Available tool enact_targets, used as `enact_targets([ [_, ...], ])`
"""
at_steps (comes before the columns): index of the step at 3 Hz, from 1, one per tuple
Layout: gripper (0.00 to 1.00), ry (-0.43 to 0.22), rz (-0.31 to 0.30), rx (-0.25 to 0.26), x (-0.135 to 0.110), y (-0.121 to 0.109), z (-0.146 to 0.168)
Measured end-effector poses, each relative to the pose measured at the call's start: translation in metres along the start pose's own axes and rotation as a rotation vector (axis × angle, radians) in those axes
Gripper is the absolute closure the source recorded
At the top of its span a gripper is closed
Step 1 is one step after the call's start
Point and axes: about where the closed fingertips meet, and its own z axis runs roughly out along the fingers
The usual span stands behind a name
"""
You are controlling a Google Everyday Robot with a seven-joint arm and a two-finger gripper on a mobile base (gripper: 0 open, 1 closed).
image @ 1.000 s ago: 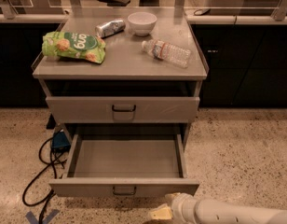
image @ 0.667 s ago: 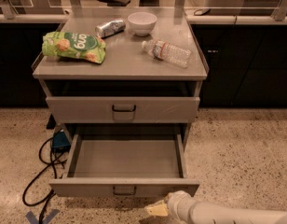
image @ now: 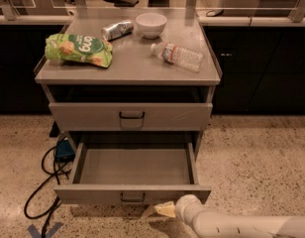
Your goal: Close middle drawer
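The middle drawer (image: 132, 165) of the grey metal cabinet is pulled out wide. Its bare tray shows, and its front panel (image: 93, 194) carries a small dark wire handle (image: 132, 198). The upper drawer front (image: 172, 116) above it is shut. My gripper (image: 161, 209) sits at the bottom of the camera view, just below and in front of the open drawer's front panel, a little right of the handle. Its yellowish tips point left. The white arm (image: 231, 224) runs off to the lower right.
The cabinet top (image: 127, 68) holds a green snack bag (image: 78, 49), a lying can (image: 117, 29), a white bowl (image: 151, 24) and a lying plastic bottle (image: 178, 56). Black cables (image: 43, 182) and a blue box (image: 63, 150) lie on the speckled floor at the left. Dark counters stand behind.
My gripper and arm have shifted slightly left and up, closer to the drawer's front panel. The drawer has moved in slightly but is still open.
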Motion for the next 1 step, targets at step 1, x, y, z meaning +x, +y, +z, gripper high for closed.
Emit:
enact_targets([
  [1,0.0,0.0,0.0,0.0,0.0,0.0,0.0],
])
